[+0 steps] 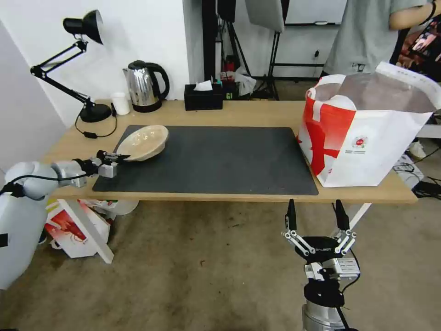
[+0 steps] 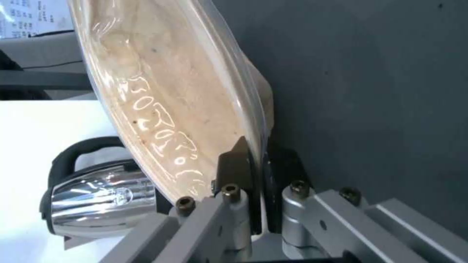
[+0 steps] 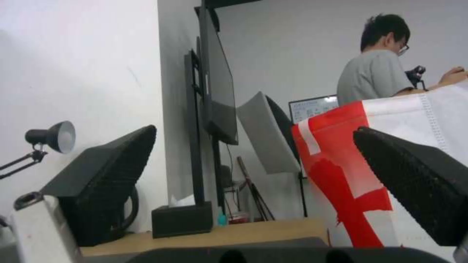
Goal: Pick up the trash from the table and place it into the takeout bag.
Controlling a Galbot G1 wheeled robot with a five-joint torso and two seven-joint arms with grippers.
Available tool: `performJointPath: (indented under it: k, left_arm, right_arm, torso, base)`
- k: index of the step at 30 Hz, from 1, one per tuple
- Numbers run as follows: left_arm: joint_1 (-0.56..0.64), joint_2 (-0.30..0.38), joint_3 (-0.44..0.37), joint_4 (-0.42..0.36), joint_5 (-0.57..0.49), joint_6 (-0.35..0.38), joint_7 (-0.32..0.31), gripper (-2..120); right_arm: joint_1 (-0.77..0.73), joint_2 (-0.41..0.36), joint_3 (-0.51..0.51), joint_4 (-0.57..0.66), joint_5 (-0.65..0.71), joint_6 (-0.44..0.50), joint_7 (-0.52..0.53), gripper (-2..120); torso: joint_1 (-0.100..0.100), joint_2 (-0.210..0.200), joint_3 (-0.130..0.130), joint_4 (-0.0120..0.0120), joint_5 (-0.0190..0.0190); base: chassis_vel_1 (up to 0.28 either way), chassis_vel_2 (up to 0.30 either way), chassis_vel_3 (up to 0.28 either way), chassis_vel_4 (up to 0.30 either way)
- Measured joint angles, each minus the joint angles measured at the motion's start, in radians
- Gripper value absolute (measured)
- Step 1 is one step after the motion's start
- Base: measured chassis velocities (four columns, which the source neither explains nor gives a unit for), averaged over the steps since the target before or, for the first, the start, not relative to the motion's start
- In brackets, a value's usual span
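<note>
One tan bowl (image 1: 143, 142), rim pinched by left hand (image 1: 120, 157).

Tan pulp bowl (image 1: 143, 141) (tilted) on the mat's left; takeout bag (image 1: 367, 133) stands open, right.

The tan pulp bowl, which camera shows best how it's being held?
Left wrist view: the left gripper is shut on the tan pulp bowl's rim, close up. Head view shows the bowl tilted at the mat's corner.

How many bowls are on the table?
1: a tan pulp bowl at the mat's left corner, its rim pinched by the left tool. More may be hidden inside the takeout bag.
</note>
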Motion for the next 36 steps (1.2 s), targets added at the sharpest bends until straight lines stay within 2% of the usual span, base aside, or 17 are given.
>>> performJointPath:
  k: [10, 13, 14, 18, 19, 22, 24, 27, 29, 33, 34, 36]
  left_arm:
    - [0.000, 0.002, -0.005, -0.029, -0.036, -0.001, 0.026, 1]
    - [-0.002, 0.026, -0.011, -0.098, -0.106, 0.009, 0.045, 1]
    - [-0.002, 0.026, -0.011, -0.098, -0.106, 0.009, 0.045, 1]
    - [-0.028, 0.070, -0.016, -0.213, -0.221, 0.052, 0.069, 1]
    - [-0.028, 0.070, -0.016, -0.213, -0.221, 0.052, 0.069, 1]
    - [-0.045, 0.114, -0.004, -0.285, -0.310, 0.091, 0.089, 1]
    - [-0.049, 0.123, 0.001, -0.296, -0.332, 0.098, 0.094, 1]
    - [-0.083, 0.169, 0.036, -0.337, -0.420, 0.135, 0.118, 1]
    - [-0.094, 0.181, 0.048, -0.342, -0.442, 0.143, 0.124, 1]
    - [-0.174, 0.265, 0.145, -0.356, -0.573, 0.181, 0.142, 1]
    - [-0.174, 0.265, 0.145, -0.356, -0.573, 0.181, 0.142, 1]
    - [-0.243, 0.304, 0.209, -0.355, -0.644, 0.205, 0.160, 1]
  right_arm:
    - [0.000, 0.000, 0.000, 0.000, 0.000, 0.000, 0.000, 100]
    - [0.000, 0.000, 0.000, 0.000, 0.000, 0.000, 0.000, 100]
    - [0.000, 0.000, 0.000, 0.000, 0.000, 0.000, 0.000, 100]
    - [0.000, 0.000, 0.000, 0.000, 0.000, 0.000, 0.000, 100]
    - [0.000, 0.000, 0.000, 0.000, 0.000, 0.000, 0.000, 100]
    - [0.000, 0.000, 0.000, 0.000, 0.000, 0.000, 0.000, 100]
    - [0.000, 0.000, 0.000, 0.000, 0.000, 0.000, 0.000, 100]
    - [0.000, 0.000, 0.000, 0.000, 0.000, 0.000, 0.000, 100]
    - [0.000, 0.000, 0.000, 0.000, 0.000, 0.000, 0.000, 100]
    - [0.000, 0.000, 0.000, 0.000, 0.000, 0.000, 0.000, 100]
    - [0.000, 0.000, 0.000, 0.000, 0.000, 0.000, 0.000, 100]
    - [0.000, 0.000, 0.000, 0.000, 0.000, 0.000, 0.000, 100]
  torso:
    - [0.000, 0.000, 0.000, -0.0001, -0.0003]
    - [0.000, 0.000, 0.000, 0.0001, -0.0002]
    - [0.000, 0.000, 0.000, 0.0001, -0.0002]
    - [0.000, 0.000, 0.000, -0.0001, 0.0002]
    - [0.000, 0.000, 0.000, -0.0001, 0.0002]
    - [0.000, 0.000, 0.000, 0.0001, 0.0001]
    - [0.000, 0.000, 0.000, 0.0001, 0.0001]
    - [0.000, 0.000, 0.000, 0.0000, 0.0002]
    - [0.000, 0.000, 0.000, 0.0000, 0.0001]
    - [0.000, 0.000, 0.000, 0.0002, 0.0000]
    - [0.000, 0.000, 0.000, 0.0002, 0.0000]
    - [0.000, 0.000, 0.000, -0.0001, 0.0001]
  base:
    - [0.000, 0.000, 0.000, 0.000]
    - [0.000, 0.000, 0.000, 0.000]
    - [0.000, 0.000, 0.000, 0.000]
    - [0.000, 0.000, 0.000, 0.000]
    - [0.000, 0.000, 0.000, 0.000]
    - [0.000, 0.000, 0.000, 0.000]
    - [0.000, 0.000, 0.000, 0.000]
    - [0.000, 0.000, 0.000, 0.000]
    - [0.000, 0.000, 0.000, 0.000]
    - [0.000, 0.000, 0.000, 0.000]
    - [0.000, 0.000, 0.000, 0.000]
    - [0.000, 0.000, 0.000, 0.000]
